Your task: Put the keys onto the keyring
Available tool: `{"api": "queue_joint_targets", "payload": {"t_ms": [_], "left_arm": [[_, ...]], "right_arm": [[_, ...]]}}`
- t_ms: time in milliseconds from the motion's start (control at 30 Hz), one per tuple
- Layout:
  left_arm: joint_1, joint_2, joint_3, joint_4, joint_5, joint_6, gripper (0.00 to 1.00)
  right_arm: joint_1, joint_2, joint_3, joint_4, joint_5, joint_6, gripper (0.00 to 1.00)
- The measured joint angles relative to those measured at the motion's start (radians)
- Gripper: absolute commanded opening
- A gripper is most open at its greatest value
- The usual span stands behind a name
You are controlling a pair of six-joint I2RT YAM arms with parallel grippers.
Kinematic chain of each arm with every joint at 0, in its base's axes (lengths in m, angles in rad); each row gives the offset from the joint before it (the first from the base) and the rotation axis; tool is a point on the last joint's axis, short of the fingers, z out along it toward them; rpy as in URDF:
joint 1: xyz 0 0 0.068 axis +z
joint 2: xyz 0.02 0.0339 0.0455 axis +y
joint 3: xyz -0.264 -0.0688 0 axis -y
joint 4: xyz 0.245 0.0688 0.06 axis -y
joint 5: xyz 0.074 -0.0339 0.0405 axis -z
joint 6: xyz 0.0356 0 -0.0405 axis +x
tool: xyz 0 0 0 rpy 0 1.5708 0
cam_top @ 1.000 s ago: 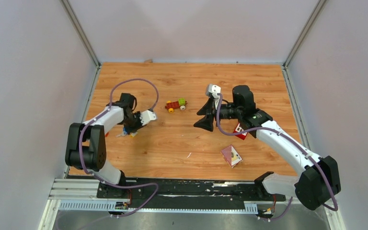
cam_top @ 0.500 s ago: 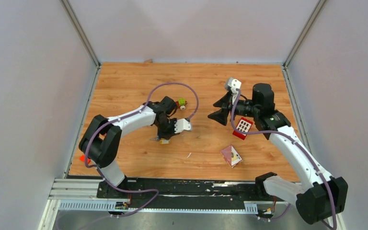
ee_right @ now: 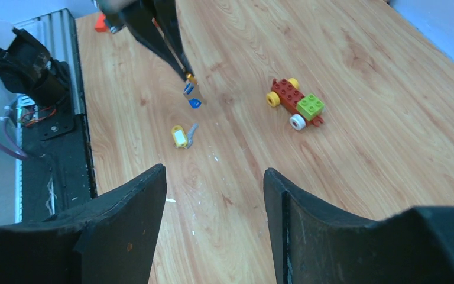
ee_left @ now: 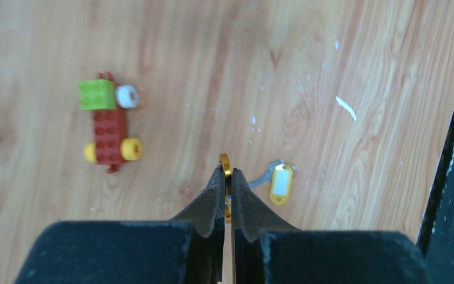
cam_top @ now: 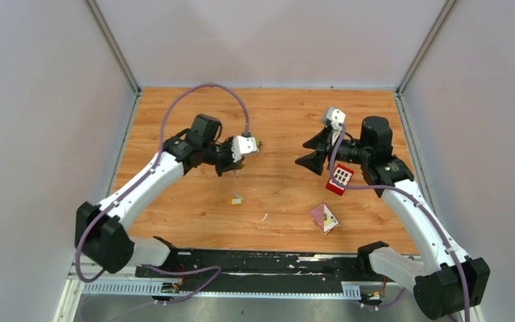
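Observation:
My left gripper (ee_left: 226, 174) is shut on the thin gold keyring (ee_left: 225, 161), held edge-on above the table near its middle (cam_top: 232, 168). Seen from the right wrist, a blue-headed key (ee_right: 194, 103) dangles under the keyring (ee_right: 191, 78). Whether it is threaded on the ring I cannot tell. The yellow-headed key (ee_left: 281, 183) lies flat on the wood (cam_top: 236, 199), below and apart from the left fingers. My right gripper (cam_top: 306, 153) hangs open and empty to the right, pointing toward the left one (ee_right: 214, 171).
A red-and-green toy car (ee_left: 109, 130) stands just beyond the left gripper. A red block with white squares (cam_top: 340, 178) sits under the right arm. A pink card (cam_top: 324, 218) lies near the front. Walls enclose three sides.
My left arm swept from the left side to the middle, then rose with the keyring. The yellow-headed key travelled along and now lies alone on the wood. My right arm drew back rightward.

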Motion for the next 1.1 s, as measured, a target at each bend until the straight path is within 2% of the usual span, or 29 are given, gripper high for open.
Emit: {"api": "queue_joint_targets", "payload": {"t_ms": [167, 333, 467, 633, 967, 1100], "left_arm": [[0.113, -0.187, -0.099, 0.157, 0.168, -0.112, 0.00], [0.121, -0.335, -0.263, 0.376, 0.360, -0.272, 0.00], [0.118, -0.328, -0.322, 0.552, 0.488, -0.404, 0.00], [0.118, -0.327, -0.403, 0.739, 0.584, -0.525, 0.00], [0.090, -0.327, -0.454, 0.890, 0.656, -0.590, 0.00], [0.080, -0.327, -0.463, 0.901, 0.662, -0.592, 0.00]], "right_arm": [[0.024, 0.047, 0.009, 0.047, -0.064, 0.023, 0.61], [0.158, 0.135, 0.063, 0.045, -0.095, -0.019, 0.61], [0.230, 0.192, 0.095, 0.036, -0.109, -0.075, 0.61], [0.298, 0.251, 0.118, 0.018, -0.114, -0.140, 0.61], [0.375, 0.297, 0.127, -0.015, -0.109, -0.198, 0.52], [0.389, 0.298, 0.132, -0.014, -0.106, -0.203, 0.41]]}}
